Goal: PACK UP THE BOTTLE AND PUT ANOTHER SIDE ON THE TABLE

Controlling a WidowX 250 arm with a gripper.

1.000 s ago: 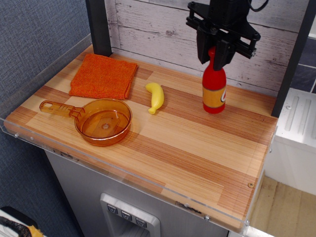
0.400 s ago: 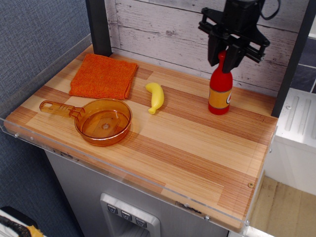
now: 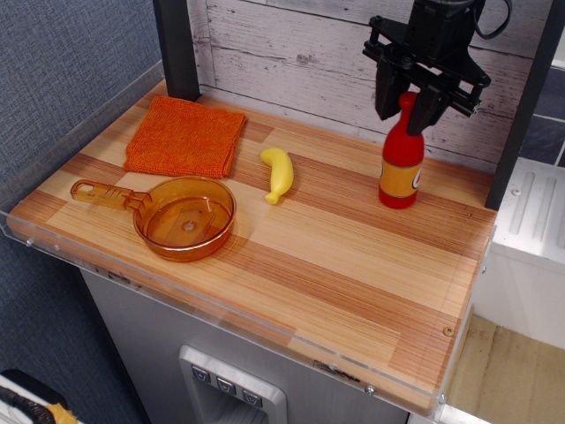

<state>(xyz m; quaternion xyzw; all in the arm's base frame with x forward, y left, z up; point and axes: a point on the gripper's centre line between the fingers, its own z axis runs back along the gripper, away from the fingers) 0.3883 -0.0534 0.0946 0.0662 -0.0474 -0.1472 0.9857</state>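
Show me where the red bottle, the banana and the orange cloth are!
bottle [image 3: 400,177]: table camera view, on its orange-yellow label.
banana [image 3: 279,173]: table camera view, on the middle of its yellow body.
orange cloth [image 3: 185,135]: table camera view, on the middle of the folded fabric.

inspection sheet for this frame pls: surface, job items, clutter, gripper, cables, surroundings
Surface: striped wooden table, clear acrylic edge, no spills seen.
Job's things: red bottle upright at the back right, base at the tabletop.
Clutter: banana, orange cloth, amber pan, all apart from the bottle.
Grippers: gripper fingers on either side of the bottle's cap and neck; contact cannot be judged.
Cables: black cable above the gripper.
Surroundings: whitewashed plank wall behind, blue panel on the left.
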